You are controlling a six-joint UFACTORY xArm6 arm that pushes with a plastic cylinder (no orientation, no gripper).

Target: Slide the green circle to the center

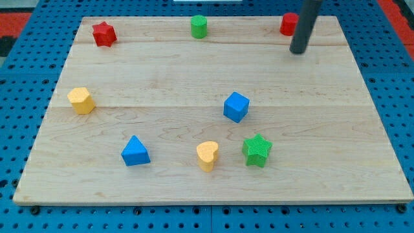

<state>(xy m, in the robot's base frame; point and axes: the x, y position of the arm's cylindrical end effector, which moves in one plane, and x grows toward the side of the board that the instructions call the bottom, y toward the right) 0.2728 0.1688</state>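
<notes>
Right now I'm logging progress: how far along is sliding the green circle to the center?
Nothing looks done: the green circle sits at the board's top edge. My tip rests off to its right, beside the red block, not touching the circle. The whole push remains.

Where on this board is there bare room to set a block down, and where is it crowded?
Bare: the wide middle band between the green circle at the view's top and the blue cube, and the right side below my tip. Crowded: the bottom row of blue triangle, yellow heart, green star.
</notes>
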